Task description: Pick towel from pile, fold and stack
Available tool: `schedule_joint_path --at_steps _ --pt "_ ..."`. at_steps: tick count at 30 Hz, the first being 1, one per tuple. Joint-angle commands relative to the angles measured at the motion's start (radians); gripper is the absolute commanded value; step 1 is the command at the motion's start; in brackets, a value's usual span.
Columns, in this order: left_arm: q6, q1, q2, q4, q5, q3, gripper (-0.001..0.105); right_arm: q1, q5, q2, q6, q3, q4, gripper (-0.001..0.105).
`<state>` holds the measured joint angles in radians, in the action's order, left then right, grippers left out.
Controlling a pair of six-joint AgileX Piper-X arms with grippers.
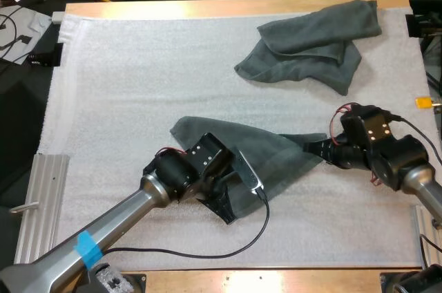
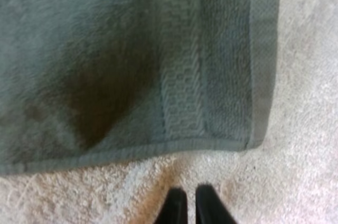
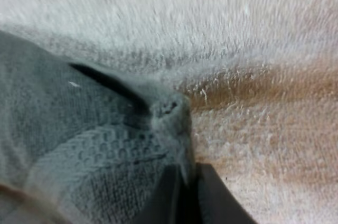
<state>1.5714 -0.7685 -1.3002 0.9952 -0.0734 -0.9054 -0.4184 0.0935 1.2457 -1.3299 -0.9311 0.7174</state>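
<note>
Found wooden table [image 1: 207, 7] covered nearly edge to edge by white mat [image 1: 138, 86]. Noted two dark grey-green towels lying directly on white mat: crumpled towel [image 1: 311, 44] heaped at far right corner; spread towel [image 1: 276, 162] at near middle, one corner drawn out rightward. Well apart, bare mat between.

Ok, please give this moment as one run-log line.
spread towel: near middle | left jaws: shut, above mat at its hem | right jaws: shut on its corner | crumpled towel: far right
</note>
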Motion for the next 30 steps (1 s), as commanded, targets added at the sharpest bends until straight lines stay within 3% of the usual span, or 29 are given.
schedule_joint_path --at_steps 1,7,12,14,15,21,30 --pt "0.0 -0.007 0.038 0.034 0.01 -0.011 0.0 0.004 -0.003 -0.059 -0.011 -0.001 0.049 0.0" --pt "-0.009 -0.007 0.012 0.023 0.003 -0.007 0.004 0.004 0.001 -0.053 -0.006 -0.004 0.064 0.0" --pt "-0.014 -0.012 -0.037 -0.002 -0.001 0.006 0.044 0.008 0.005 -0.037 -0.011 -0.005 0.064 0.0" --pt "-0.014 -0.007 -0.026 -0.004 -0.022 -0.002 0.045 0.007 0.003 -0.051 -0.009 -0.002 0.053 0.0" --pt "-0.022 -0.004 -0.021 -0.015 -0.051 -0.002 0.051 0.004 0.003 -0.053 -0.008 -0.001 0.056 0.0" --pt "-0.036 -0.042 -0.053 -0.062 -0.086 0.003 0.049 0.005 0.003 -0.052 -0.009 -0.002 0.064 0.0" --pt "-0.036 -0.133 -0.154 -0.116 0.021 0.013 0.049 0.004 -0.001 -0.053 -0.007 -0.003 0.078 0.0"
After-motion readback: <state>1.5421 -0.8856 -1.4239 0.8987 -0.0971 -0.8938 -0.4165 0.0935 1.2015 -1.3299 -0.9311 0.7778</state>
